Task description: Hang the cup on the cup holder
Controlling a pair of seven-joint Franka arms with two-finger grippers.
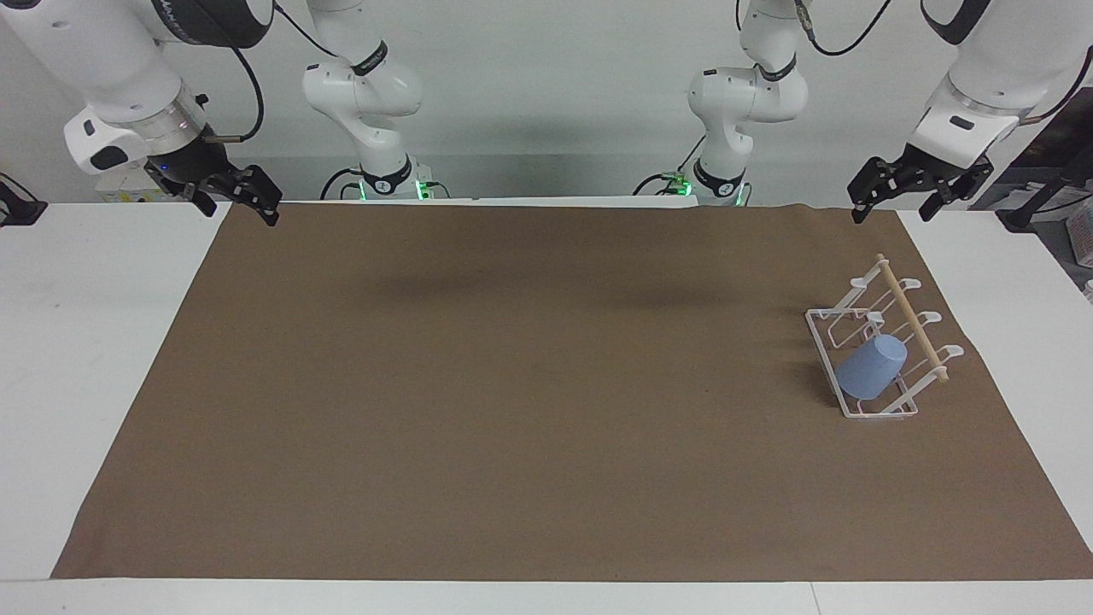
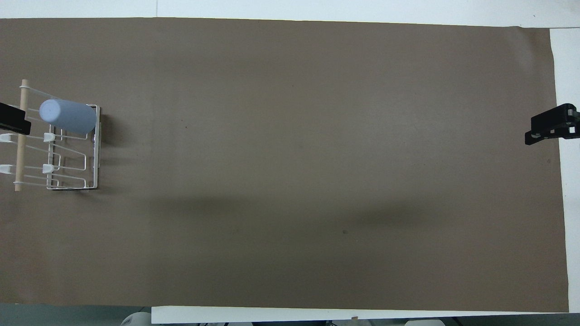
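Note:
The light-blue cup hangs tilted and bottom-up on a prong of the white wire cup holder, at the end of the rack farthest from the robots. The rack stands near the left arm's end of the table. My left gripper is raised over the mat's edge, clear of the rack, open and with nothing in it. My right gripper waits open and holds nothing, above the middle of the mat's edge at the right arm's end.
A brown mat covers most of the white table. Only the rack stands on it. Bare white table strips run along both ends.

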